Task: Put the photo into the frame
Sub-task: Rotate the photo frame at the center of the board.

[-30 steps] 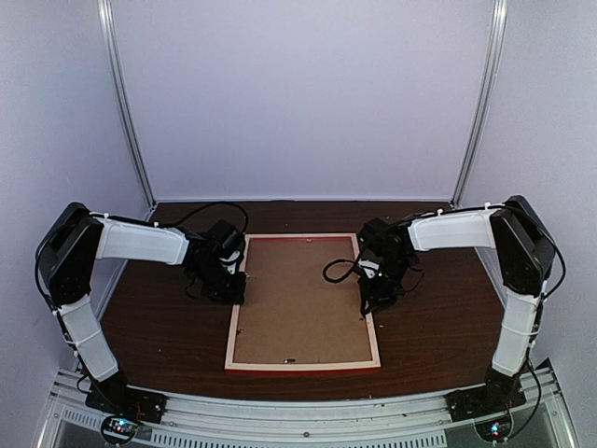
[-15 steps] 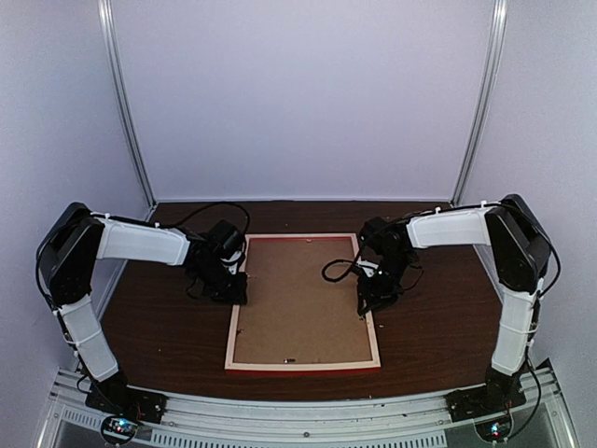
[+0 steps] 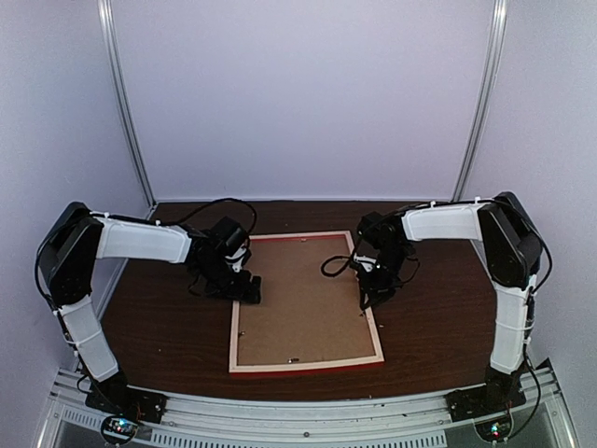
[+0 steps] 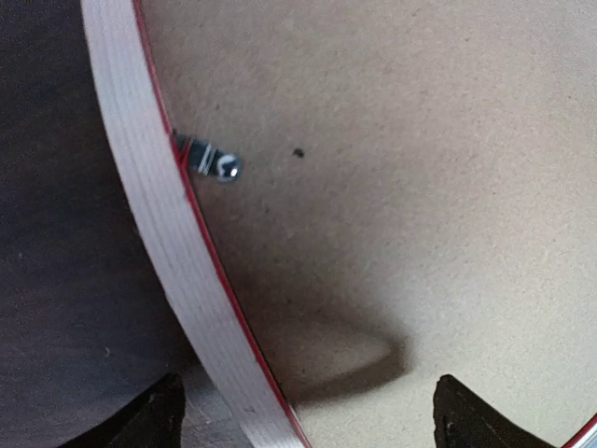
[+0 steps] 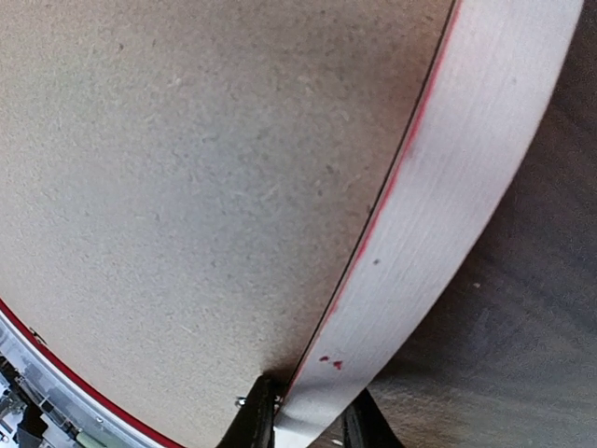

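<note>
From the top view, the frame (image 3: 308, 363) is lying flat, back side up, in the middle of the dark table (image 3: 159, 327), its long sides running away from the arm bases and its pale rails enclosing a brown board (image 3: 303, 294). The left gripper (image 3: 250, 287) is hanging over the frame's left rail, about halfway along it, and the right gripper (image 3: 368, 299) is sitting on the right rail at about the same height, so the two arms are reaching in from opposite sides. From the left wrist, the pale rail (image 4: 154, 205) is running from top to bottom with a thin red line along its inner edge, the table (image 4: 65, 280) showing dark to its left and the board (image 4: 420, 187) filling the right. A small metal clip (image 4: 213, 161) is sticking out from the rail onto the board. The left gripper (image 4: 303, 420) is spread wide and released, one of its fingertips (image 4: 140, 425) standing over the table and the other over the board, well apart, straddling the rail without gripping it. From the right wrist, the rail (image 5: 448, 233) is crossing diagonally, with the board (image 5: 187, 187) on the left and the table (image 5: 532, 327) on the right. The right gripper (image 5: 308, 425) is clenched on this rail, its dark fingers (image 5: 256, 420) pressing it from both sides at the bottom edge of the view, just below two small red specks (image 5: 328, 359) on the pale wood.
</note>
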